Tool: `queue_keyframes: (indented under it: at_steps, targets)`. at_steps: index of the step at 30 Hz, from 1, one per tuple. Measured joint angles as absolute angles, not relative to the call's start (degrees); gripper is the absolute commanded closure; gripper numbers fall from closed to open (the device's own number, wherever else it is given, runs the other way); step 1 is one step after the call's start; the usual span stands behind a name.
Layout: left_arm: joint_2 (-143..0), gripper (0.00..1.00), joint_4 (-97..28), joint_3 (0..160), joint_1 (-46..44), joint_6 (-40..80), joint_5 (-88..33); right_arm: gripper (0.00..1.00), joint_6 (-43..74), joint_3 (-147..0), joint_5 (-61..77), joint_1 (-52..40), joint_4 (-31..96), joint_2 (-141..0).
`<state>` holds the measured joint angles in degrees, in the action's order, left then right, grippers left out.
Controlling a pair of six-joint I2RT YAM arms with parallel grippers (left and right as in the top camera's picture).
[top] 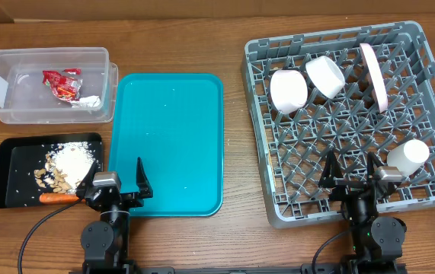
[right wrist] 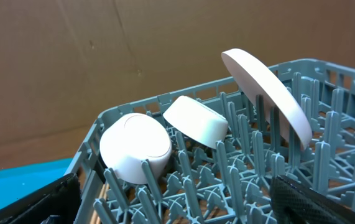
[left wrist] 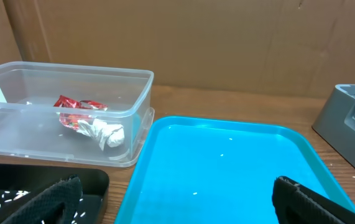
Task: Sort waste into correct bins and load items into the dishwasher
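Prob. lab test bench: wood table [top: 232,243], cardboard backdrop [left wrist: 227,43].

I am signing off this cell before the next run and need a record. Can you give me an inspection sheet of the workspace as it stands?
Surface: wooden table, no spills seen outside the trays.
Job's things: clear tub holds the red wrapper and paper wad. Black tray holds the food scraps and carrot. Grey rack holds a bowl, a second bowl, a plate on edge and a cup.
Clutter: teal tray, only a few white specks on it.
Grippers: left gripper and right gripper both open, holding nothing.
Cables: a black cable by the left arm's base, another cable by the right.
Surroundings: cardboard wall behind the table.
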<state>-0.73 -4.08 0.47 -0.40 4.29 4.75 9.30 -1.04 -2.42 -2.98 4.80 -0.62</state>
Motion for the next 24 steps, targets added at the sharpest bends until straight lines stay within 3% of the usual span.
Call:
queue_keyframes:
  at_steps: [24]
  targets:
    - [-0.7,0.0,-4.1,0.5,-0.4,4.3,4.8,0.0,5.9,-1.0,-1.7,-3.0,4.8,-0.6]
